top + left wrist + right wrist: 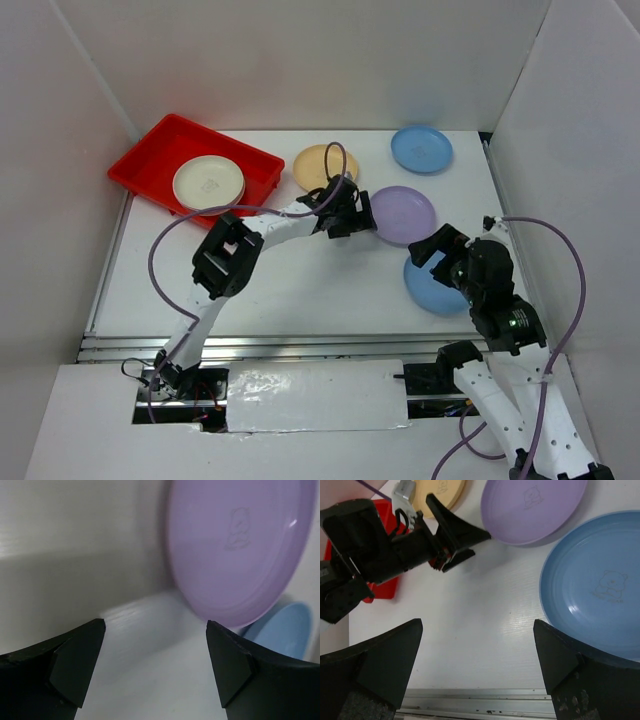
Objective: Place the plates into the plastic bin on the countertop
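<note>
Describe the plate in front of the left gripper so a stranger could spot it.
From the red bin at the back left, go right past the orange-yellow plate. The purple plate lies beyond the left gripper, the only purple one, between two blue plates.

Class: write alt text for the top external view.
Both grippers are open: left gripper beside the purple plate, right gripper by a blue plate. A cream plate lies in the red bin; an orange plate and far blue plate lie outside.
</note>
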You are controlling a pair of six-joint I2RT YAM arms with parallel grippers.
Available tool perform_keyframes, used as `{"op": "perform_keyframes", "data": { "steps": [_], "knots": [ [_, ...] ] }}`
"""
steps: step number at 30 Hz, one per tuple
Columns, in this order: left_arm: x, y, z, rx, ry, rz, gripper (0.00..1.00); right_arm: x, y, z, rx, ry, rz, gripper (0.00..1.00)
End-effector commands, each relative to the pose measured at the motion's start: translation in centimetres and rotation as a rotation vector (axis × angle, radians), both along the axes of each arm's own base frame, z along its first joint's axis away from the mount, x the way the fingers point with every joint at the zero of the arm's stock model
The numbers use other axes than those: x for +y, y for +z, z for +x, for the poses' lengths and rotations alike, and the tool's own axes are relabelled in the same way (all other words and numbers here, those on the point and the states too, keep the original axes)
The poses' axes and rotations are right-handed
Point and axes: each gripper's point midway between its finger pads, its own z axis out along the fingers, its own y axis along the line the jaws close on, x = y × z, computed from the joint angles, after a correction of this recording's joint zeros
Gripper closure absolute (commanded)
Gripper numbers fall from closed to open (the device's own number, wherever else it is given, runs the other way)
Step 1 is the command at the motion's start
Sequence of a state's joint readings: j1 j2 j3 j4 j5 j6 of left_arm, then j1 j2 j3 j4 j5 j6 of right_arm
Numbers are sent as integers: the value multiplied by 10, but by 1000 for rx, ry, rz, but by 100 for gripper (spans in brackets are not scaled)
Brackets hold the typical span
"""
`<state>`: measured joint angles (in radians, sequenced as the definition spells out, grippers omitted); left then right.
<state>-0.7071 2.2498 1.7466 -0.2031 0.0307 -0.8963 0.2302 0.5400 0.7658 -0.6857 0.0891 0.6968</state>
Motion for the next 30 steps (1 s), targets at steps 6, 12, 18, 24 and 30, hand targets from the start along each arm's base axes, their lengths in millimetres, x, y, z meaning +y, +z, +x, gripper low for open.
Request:
{"op": "perform_keyframes", "data": {
  "steps": [6,12,18,24,30],
  "knots": [
    [-17,-21,43,-52,147,60,14,4,21,-18,-69,66,1,0],
    [-12,-63,37,-15,195,208,46,8,28,-22,-97,85,29,0],
    [1,-47,36,-54,246,252,100,14,34,-25,-122,118,55,0],
    [33,104,33,-295,399,53,100,22,26,-25,-104,154,77,0],
    [137,185,30,-309,626,47,100,27,21,-24,-95,183,71,0]
  ]
}}
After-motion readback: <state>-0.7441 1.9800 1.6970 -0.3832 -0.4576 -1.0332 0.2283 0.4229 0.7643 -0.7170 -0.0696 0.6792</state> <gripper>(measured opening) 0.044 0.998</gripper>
